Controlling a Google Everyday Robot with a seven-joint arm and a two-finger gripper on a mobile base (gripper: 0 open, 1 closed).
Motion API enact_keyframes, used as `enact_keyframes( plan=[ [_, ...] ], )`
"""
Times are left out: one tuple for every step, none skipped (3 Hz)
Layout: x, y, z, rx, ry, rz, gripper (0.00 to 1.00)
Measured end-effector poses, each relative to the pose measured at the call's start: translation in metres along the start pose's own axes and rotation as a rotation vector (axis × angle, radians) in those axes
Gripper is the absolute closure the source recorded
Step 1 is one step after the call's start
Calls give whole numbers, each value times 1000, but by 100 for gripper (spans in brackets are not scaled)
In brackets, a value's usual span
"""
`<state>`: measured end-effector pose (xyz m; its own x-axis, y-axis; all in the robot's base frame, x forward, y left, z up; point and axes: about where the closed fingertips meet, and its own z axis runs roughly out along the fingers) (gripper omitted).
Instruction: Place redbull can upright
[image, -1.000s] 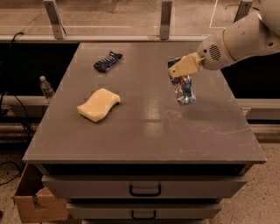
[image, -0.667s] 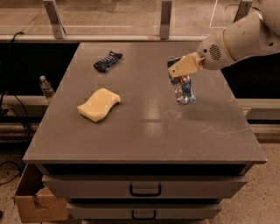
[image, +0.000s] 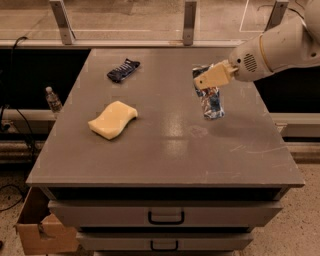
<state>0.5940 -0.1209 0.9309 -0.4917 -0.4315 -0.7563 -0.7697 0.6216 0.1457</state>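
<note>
The redbull can (image: 212, 104) is a dented blue and silver can, tilted and not yet upright, on the right half of the grey table (image: 165, 150). Its lower end is at or just above the tabletop. My gripper (image: 206, 80), with tan fingers (image: 216, 75), reaches in from the right on the white arm (image: 272, 50). It is shut on the upper end of the can and hides only part of the can's top.
A yellow sponge (image: 112, 120) lies on the left half of the table. A dark blue crinkled snack wrapper (image: 123, 70) lies at the back left. A plastic bottle (image: 51, 100) stands left of the table and a cardboard box (image: 42, 230) sits on the floor. Drawers (image: 165, 216) face the front.
</note>
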Motion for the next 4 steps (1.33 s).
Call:
enact_keyframes(
  plan=[
    [5,3,-5,-80,-136,-68,100],
    [10,9,-17,-139,-250,-160,100],
    [12,20,-26,-172,-327,-289,100],
    [19,27,-29,-184,-350,-369,100]
  ],
)
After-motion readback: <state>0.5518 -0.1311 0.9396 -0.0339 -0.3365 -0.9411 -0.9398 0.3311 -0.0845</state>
